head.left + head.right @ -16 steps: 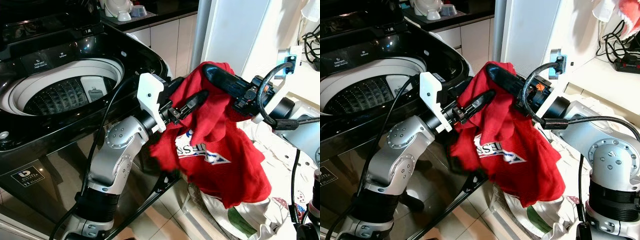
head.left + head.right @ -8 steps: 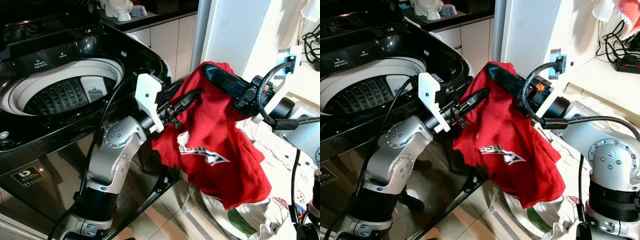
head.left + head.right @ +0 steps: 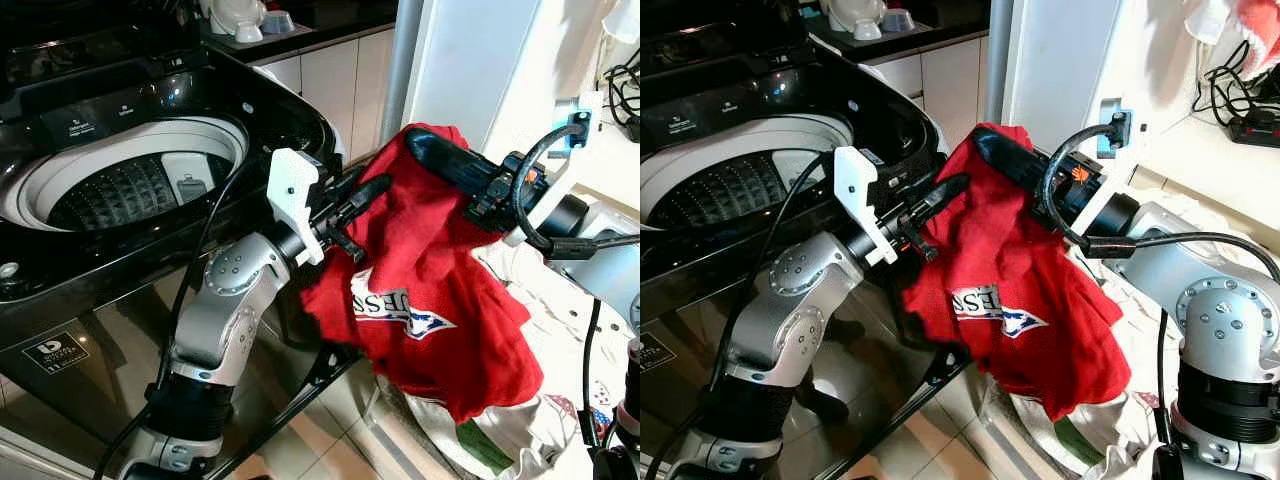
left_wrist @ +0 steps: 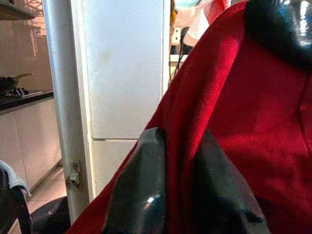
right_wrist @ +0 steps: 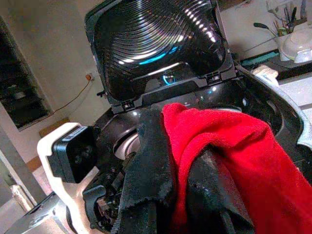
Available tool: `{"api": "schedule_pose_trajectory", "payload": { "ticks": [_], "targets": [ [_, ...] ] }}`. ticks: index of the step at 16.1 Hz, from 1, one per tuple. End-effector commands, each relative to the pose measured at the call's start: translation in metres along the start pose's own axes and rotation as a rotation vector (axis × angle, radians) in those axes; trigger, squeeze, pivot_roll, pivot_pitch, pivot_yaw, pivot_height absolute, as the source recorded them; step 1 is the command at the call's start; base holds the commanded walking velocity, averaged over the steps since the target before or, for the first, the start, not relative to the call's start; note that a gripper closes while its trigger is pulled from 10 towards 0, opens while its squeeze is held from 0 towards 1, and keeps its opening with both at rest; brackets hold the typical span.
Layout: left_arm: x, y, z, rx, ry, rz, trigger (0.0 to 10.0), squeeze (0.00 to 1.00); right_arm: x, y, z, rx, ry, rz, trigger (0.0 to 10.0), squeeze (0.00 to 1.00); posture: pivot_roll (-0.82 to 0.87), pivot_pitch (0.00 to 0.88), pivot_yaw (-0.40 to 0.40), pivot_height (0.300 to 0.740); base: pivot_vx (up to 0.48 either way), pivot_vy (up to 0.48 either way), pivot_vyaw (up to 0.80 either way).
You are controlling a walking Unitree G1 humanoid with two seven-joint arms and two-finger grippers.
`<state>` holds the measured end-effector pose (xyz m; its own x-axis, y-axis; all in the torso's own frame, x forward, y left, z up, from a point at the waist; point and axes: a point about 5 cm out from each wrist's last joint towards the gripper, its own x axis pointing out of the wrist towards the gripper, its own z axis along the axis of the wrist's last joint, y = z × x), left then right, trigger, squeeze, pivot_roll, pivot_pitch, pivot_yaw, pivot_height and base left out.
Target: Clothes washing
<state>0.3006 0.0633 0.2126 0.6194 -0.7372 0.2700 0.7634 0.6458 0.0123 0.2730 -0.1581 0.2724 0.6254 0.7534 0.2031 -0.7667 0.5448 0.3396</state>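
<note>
Right gripper (image 3: pixel 420 145): fingers pressed together on a fold of the red shirt (image 3: pixel 440 290), which is draped over the upper finger; right wrist view shows cloth pinched between the two black fingers (image 5: pixel 151 161). Shirt hangs from this grip in mid-air, just right of the washing machine (image 3: pixel 150 200), white printed lettering facing out, lower hem above a pile of light laundry (image 3: pixel 500 440) on the floor.

Left gripper (image 3: pixel 365 190): fingers close together with a fold of the same shirt between them near its left edge; left wrist view shows red cloth running down the narrow gap between the fingertips (image 4: pixel 141 195). Both arms raised at about the machine's rim height.

Machine: top-loader, lid up, drum (image 3: pixel 130 190) open. White cabinet (image 3: pixel 330 70) behind, white door panel (image 3: pixel 470 60) beside it.
</note>
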Motion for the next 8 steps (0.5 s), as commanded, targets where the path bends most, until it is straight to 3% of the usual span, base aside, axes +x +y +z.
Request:
{"api": "schedule_pose_trajectory", "payload": {
  "ticks": [1, 2, 3, 4, 5, 6, 7, 8],
  "targets": [
    [0.002, 0.009, 0.007, 0.018, -0.018, 0.044, 0.0, 0.00, 0.002, 0.008, 0.007, -0.030, -0.026, 0.034, 0.0, 0.00, -0.07, 0.000, 0.026, 0.740, 0.000, 0.000, 0.00],
    [0.003, 0.018, 0.013, 0.040, -0.031, 0.089, 0.0, 0.00, 0.003, 0.009, 0.007, -0.023, -0.037, 0.055, 10.0, 0.89, -0.06, 0.000, 0.025, 0.740, 0.000, 0.000, 0.00],
    [0.003, 0.030, 0.021, 0.072, -0.045, 0.137, 0.0, 0.00, 0.004, 0.012, 0.007, -0.018, -0.046, 0.086, 10.0, 1.00, -0.06, 0.000, 0.026, 0.740, 0.000, 0.000, 0.00],
    [0.003, 0.048, 0.035, 0.131, -0.065, 0.205, 0.0, 0.00, 0.004, 0.013, 0.008, -0.042, -0.043, 0.085, 10.0, 1.00, -0.06, 0.000, 0.028, 0.740, 0.000, 0.000, 0.00],
    [0.002, 0.055, 0.041, 0.153, -0.074, 0.230, 0.0, 0.00, 0.004, 0.013, 0.008, -0.051, -0.042, 0.082, 10.0, 1.00, -0.06, 0.000, 0.028, 0.740, 0.000, 0.000, 0.00],
    [0.001, 0.078, 0.063, 0.248, -0.098, 0.308, 0.0, 0.00, 0.004, 0.011, 0.006, -0.086, -0.024, 0.043, 10.0, 0.68, -0.06, 0.000, 0.029, 0.740, 0.000, 0.000, 0.00],
    [-0.006, 0.112, 0.108, 0.420, -0.142, 0.444, 0.0, 0.00, 0.003, 0.010, 0.000, -0.118, 0.016, 0.030, 10.0, 0.00, -0.05, 0.000, 0.030, 0.740, 0.000, 0.000, 0.00],
    [-0.013, 0.130, 0.137, 0.538, -0.165, 0.526, 0.0, 0.00, 0.003, 0.012, -0.004, -0.128, 0.036, 0.034, 10.0, 0.00, -0.05, 0.000, 0.032, 0.740, 0.000, 0.000, 0.00]
  ]
}}
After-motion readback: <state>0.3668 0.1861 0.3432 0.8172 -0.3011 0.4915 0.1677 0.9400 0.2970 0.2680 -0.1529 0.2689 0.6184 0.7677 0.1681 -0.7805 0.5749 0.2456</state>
